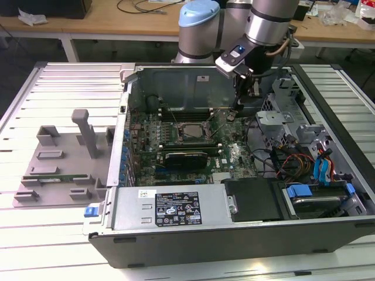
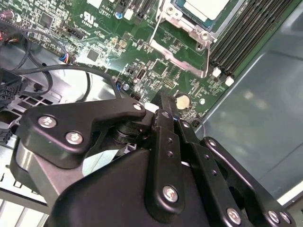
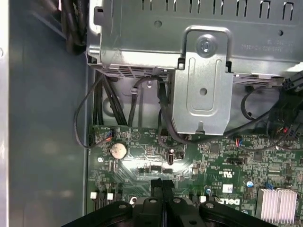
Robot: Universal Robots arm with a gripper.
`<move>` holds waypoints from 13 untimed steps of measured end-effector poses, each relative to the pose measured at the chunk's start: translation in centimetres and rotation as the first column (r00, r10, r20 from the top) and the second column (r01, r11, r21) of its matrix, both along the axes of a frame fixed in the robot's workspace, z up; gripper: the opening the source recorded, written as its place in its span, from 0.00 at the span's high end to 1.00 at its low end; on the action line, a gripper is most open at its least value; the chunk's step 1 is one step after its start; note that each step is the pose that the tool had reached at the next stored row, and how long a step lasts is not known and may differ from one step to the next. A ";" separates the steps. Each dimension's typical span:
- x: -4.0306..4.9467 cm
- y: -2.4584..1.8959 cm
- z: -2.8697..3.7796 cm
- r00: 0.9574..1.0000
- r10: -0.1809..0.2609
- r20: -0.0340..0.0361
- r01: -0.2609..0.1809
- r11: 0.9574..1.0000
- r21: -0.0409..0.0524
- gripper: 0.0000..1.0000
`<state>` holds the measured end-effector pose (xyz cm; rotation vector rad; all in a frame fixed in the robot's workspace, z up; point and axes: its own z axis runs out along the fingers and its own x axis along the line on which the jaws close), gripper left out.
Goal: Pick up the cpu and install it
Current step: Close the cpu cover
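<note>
Inside an open computer case [image 1: 176, 246] lying on a slatted table [image 1: 35, 88], the cpu [image 1: 188, 133] sits in its place on the green motherboard [image 1: 225, 155]. It is a small flat square with a dull silver-grey metal top, ringed by a dark socket frame [image 1: 173, 139], roughly mid-board in the exterior view. In the second wrist view the cpu [image 2: 204, 6] shows as a pale, brushed-metal plate with a thin light rim, cut off at the picture's edge. Bright steel socket hardware [image 2: 185, 41] surrounds it, and rows of black memory slots [image 2: 246, 45] run alongside. The arm's black gripper [image 1: 235, 111] hangs low over the board toward the exterior view's right of the chip, near it but apart from it. Both wrist views show the gripper [image 2: 163, 101] with its two fingers [image 3: 156, 185] pressed together, only a thin seam between them and nothing held. Its tips hover just above the motherboard, close to a round silver coin battery [image 3: 118, 150]. Beyond it stand a folded metal bracket [image 3: 203, 85] with black cables [image 3: 165, 127] looping under it, and a finned heatsink [image 3: 276, 201] at the board's edge. A grey moulded tray [image 1: 64, 158] rests on the table at the exterior view's left, beside the case, and the labelled power supply [image 1: 170, 208] fills the case's near side.
</note>
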<state>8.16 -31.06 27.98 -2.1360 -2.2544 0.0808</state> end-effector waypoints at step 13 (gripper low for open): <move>-0.37 0.28 -1.93 1.000 0.000 -0.001 0.000 1.000 0.000 0.89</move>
